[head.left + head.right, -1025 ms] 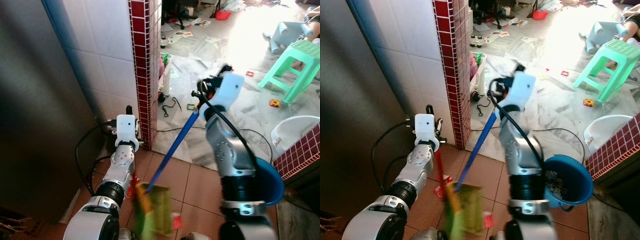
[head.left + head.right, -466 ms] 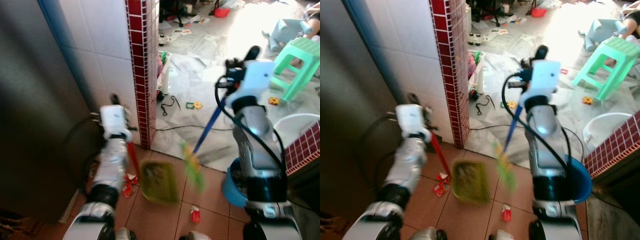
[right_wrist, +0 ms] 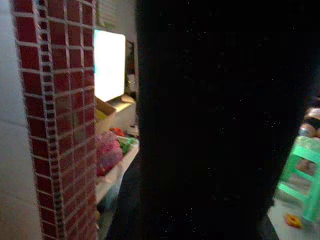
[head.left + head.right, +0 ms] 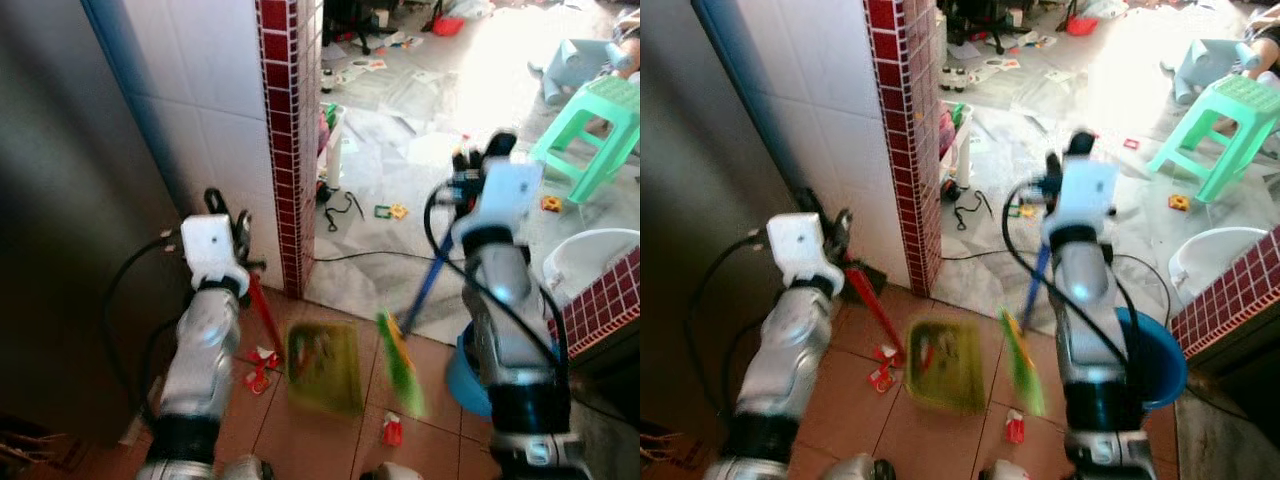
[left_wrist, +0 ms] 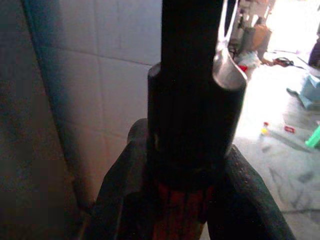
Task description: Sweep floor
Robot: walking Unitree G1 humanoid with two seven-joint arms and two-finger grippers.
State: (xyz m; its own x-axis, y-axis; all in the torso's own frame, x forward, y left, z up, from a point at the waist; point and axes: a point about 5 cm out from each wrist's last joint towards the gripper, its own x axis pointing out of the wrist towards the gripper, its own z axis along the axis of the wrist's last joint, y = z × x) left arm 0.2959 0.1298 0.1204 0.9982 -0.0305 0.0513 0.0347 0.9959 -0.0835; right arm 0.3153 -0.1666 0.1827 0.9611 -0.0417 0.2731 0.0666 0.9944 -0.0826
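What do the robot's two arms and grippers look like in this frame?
Both arms are silver metal segments with black joint bands. Each wrist carries a white boxy housing, and a black cable loops loosely from it back along the forearm. The left gripper and the right gripper have long black fingers. No markings are legible.

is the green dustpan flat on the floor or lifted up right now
Lifted up off the floor. The dustpan is held up above the tiles with scraps in it, its red handle slanting up to the left hand.

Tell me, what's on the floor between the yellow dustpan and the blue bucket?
The green broom head sits between the dustpan and the bucket, seen in both eye views.
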